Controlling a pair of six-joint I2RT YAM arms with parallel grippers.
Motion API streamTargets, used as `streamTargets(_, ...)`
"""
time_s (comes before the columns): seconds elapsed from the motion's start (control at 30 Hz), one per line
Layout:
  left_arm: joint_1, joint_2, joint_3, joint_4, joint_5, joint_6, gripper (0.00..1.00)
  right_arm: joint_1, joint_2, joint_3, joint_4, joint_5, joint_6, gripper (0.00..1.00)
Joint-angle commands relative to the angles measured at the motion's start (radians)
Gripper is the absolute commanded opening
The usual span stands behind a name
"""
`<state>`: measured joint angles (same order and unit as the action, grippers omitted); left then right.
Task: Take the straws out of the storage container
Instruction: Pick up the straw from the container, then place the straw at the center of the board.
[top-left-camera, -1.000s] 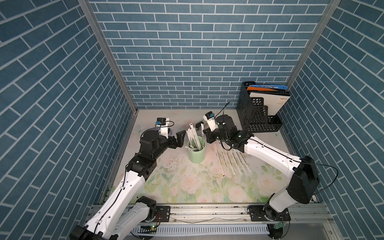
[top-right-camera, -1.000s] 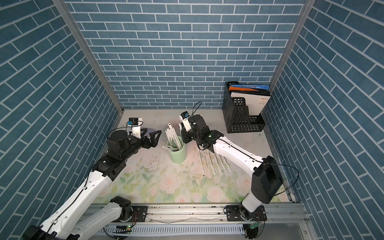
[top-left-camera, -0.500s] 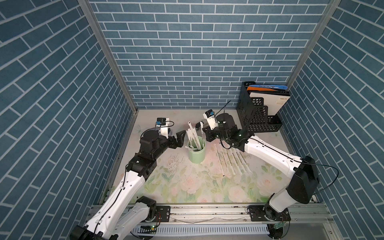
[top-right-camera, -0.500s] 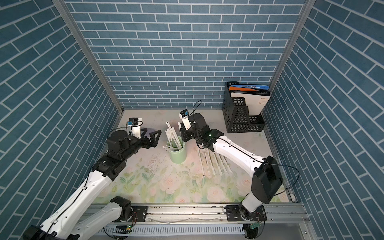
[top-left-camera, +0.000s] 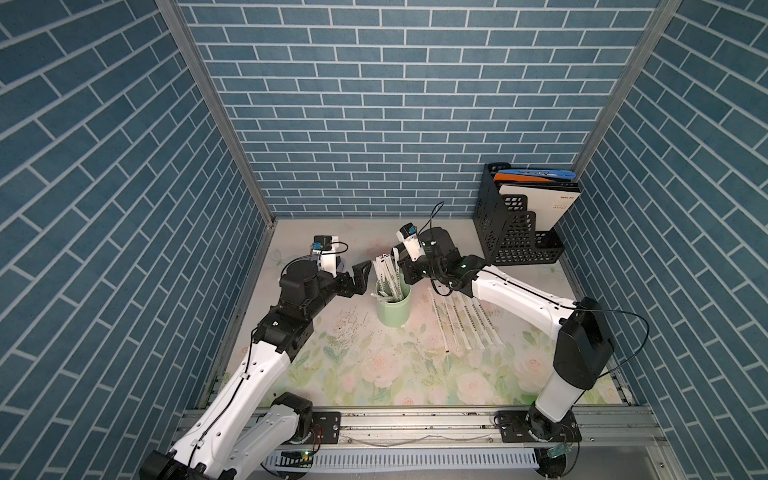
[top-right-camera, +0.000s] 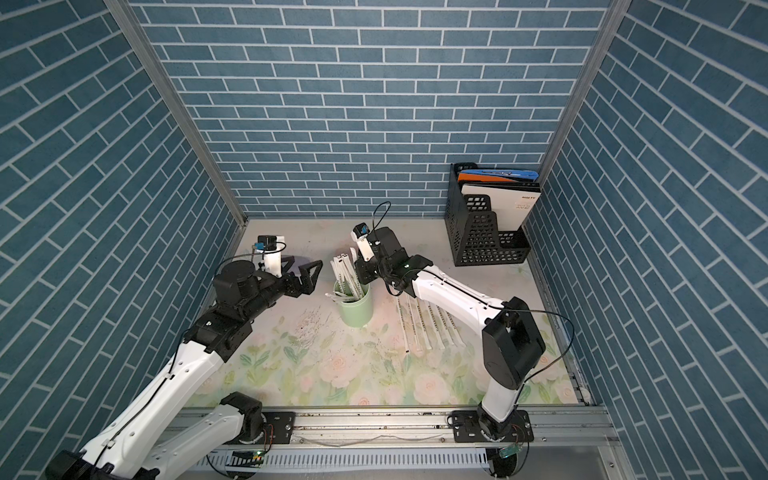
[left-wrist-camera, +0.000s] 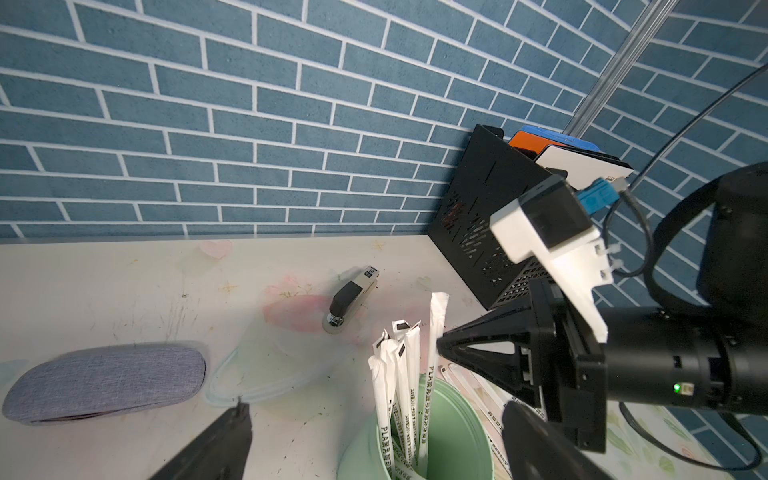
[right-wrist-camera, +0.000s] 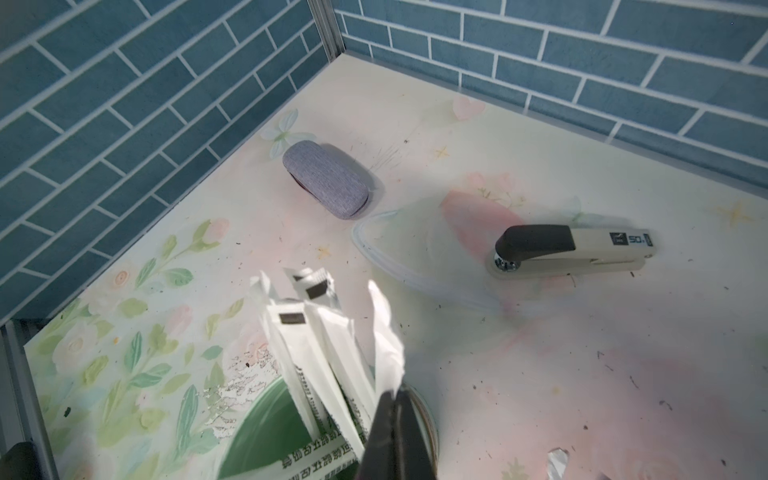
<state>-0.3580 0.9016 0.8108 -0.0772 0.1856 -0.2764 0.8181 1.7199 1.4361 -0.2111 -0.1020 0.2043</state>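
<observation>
We see the right gripper (left-wrist-camera: 439, 345) closed, its tips pinching one straw (left-wrist-camera: 437, 316) near its upper end, above the rim. That straw's lower part reaches down into the pale green cup (top-left-camera: 392, 312). Beside it, the other straws (top-left-camera: 385, 277) stand bunched in the cup, leaning and poking out well above the rim.

On the cup's other side, the left gripper (top-right-camera: 305, 262) hangs with its jaws spread wide and nothing between them, just beside the bunch at about rim height. We cannot tell whether it touches anything.

The cup stands upright near the middle of the flowered mat (top-left-camera: 374, 368). More straws (top-left-camera: 461, 324) lie in a row on the mat under the right arm.

Farther back lie a stapler (right-wrist-camera: 569, 249) and a grey case (right-wrist-camera: 325, 183). A black file holder (top-left-camera: 515, 237) stands in the far corner.
</observation>
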Motion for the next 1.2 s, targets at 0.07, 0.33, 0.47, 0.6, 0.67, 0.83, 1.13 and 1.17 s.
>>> streamTargets(0.07, -0.002, 0.0, 0.008, 0.001, 0.015, 0.003, 1.0, 0.004, -0.068, 0.054, -0.045, 0.019, -0.02, 0.0)
streamTargets(0.33, -0.002, 0.002, 0.008, 0.003, 0.016, 0.003, 1.0, 0.004, -0.123, 0.058, -0.069, 0.05, -0.031, 0.0)
streamTargets(0.47, -0.002, 0.001, 0.008, 0.003, 0.015, 0.003, 1.0, 0.004, -0.147, 0.086, -0.095, 0.056, -0.04, 0.0)
streamTargets(0.6, -0.002, 0.002, 0.008, 0.002, 0.015, 0.003, 1.0, 0.004, -0.169, 0.109, -0.114, 0.062, -0.048, 0.0)
streamTargets(0.67, -0.002, 0.001, 0.007, 0.002, 0.015, 0.003, 1.0, 0.004, -0.181, 0.121, -0.123, 0.067, -0.052, 0.0)
streamTargets(0.83, -0.002, 0.003, 0.008, 0.002, 0.013, 0.003, 0.99, 0.005, -0.209, 0.145, -0.138, 0.085, -0.061, 0.0)
streamTargets(1.13, -0.002, 0.002, 0.007, 0.003, 0.016, 0.002, 1.0, 0.004, -0.241, 0.306, -0.311, 0.191, -0.124, 0.0)
streamTargets(1.17, -0.002, 0.003, 0.007, 0.003, 0.015, 0.002, 1.0, 0.003, -0.241, 0.33, -0.343, 0.215, -0.137, 0.0)
